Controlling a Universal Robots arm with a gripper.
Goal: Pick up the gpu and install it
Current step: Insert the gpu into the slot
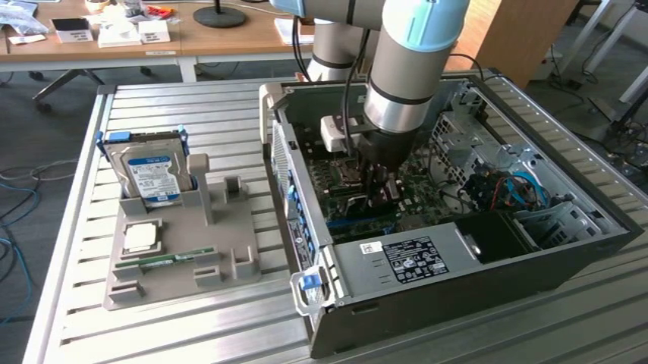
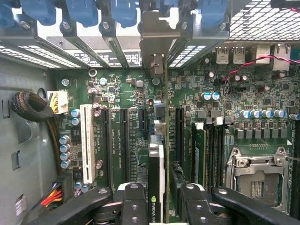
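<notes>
The gpu (image 2: 157, 159) appears edge-on in the wrist view, a thin card with a dark face and a green logo. Its silver end bracket (image 2: 157, 33) reaches the rear slot openings of the case. My gripper (image 2: 161, 206) is shut on the card, one black finger on each side. The card stands upright over the green motherboard (image 2: 122, 89), between two long black expansion slots (image 2: 124, 140). Whether it sits in a slot I cannot tell. In the exterior view my gripper (image 1: 372, 186) is down inside the open computer case (image 1: 567, 250).
A grey fixture (image 1: 238, 227) at the exterior view's left holds a silver hard drive (image 1: 152, 174), a processor (image 1: 139, 237) and a narrow green memory stick (image 1: 167, 260). Inside the case lie a power supply (image 1: 410, 258), blue cables (image 1: 521, 189) and an empty processor socket (image 2: 255, 176).
</notes>
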